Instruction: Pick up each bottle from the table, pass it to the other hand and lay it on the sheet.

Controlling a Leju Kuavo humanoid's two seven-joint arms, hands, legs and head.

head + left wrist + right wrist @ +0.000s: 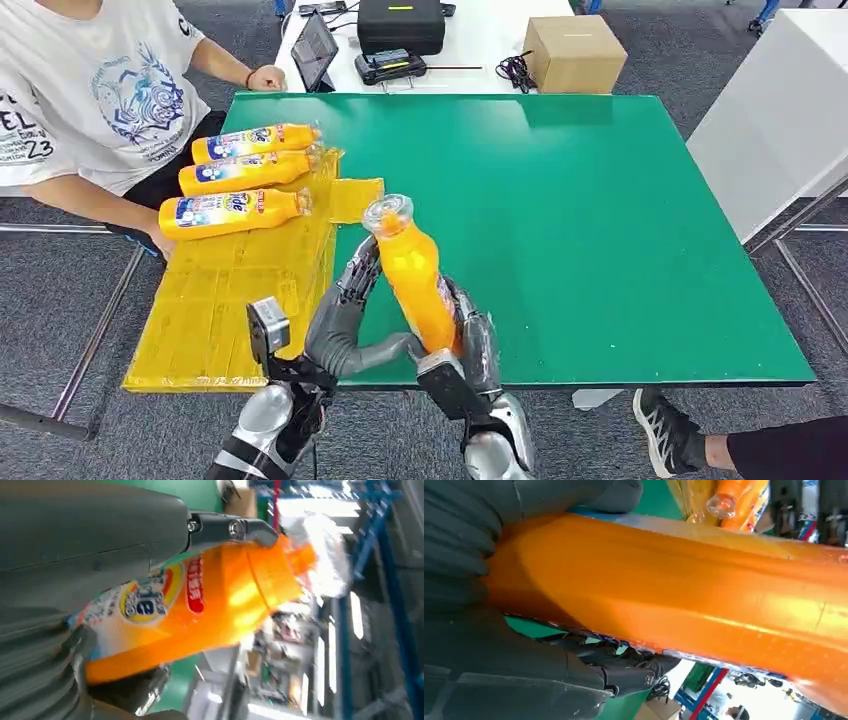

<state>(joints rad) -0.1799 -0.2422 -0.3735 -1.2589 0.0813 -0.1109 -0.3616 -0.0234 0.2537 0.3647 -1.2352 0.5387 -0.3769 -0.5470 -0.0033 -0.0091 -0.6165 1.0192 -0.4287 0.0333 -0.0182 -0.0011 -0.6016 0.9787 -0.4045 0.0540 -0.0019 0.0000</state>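
Note:
An orange bottle [415,285] with a clear cap stands upright in the air over the green table's [600,200] front edge, between my two hands. My left hand [345,320] is open beside it on the left, thumb under its lower part. My right hand [470,345] grips its base from the right. The left wrist view shows the bottle's label [150,600] against my left hand [90,540]; the right wrist view shows its body [674,595] in my right hand [474,555]. Three more orange bottles [232,211] lie side by side on the yellow sheet [240,300].
A person in a white shirt [90,90] sits at the left, one hand [160,240] by the sheet's edge. Behind the green table are a cardboard box [575,52], a black case [400,25] and a tablet [315,50]. A shoe [665,430] is at lower right.

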